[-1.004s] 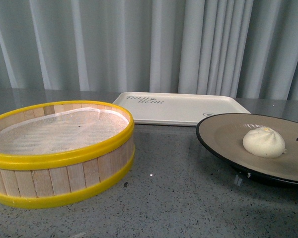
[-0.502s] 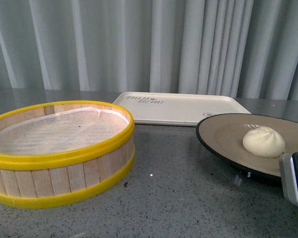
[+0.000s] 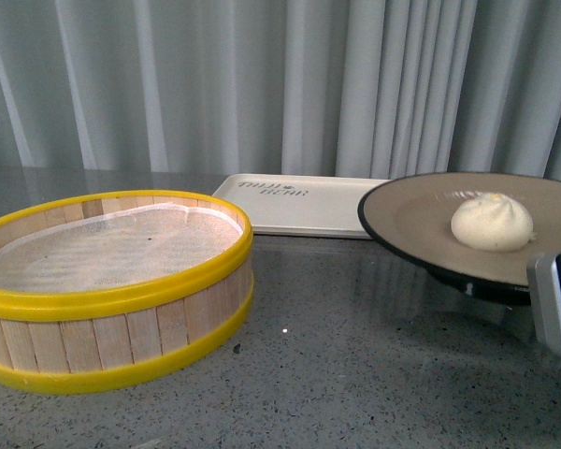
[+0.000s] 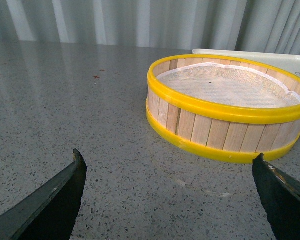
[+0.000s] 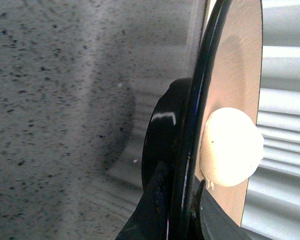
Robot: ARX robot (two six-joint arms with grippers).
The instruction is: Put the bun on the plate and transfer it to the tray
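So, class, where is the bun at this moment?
In the front view the bun sits on the plate at the right, right of the steamer basket and in front of the tray. The right gripper grips the plate's rim.

One of each kind, plus two pincers.
In the front view you can count one bun (image 3: 491, 222), one plate (image 3: 407, 224) at 3 o'clock, one tray (image 3: 299, 208) at 12 o'clock and one steamer basket (image 3: 122, 332) at 8 o'clock, over a single tabletop (image 3: 355, 374). You also have two pincers: the left pincer (image 4: 169, 156) and the right pincer (image 5: 182, 220).
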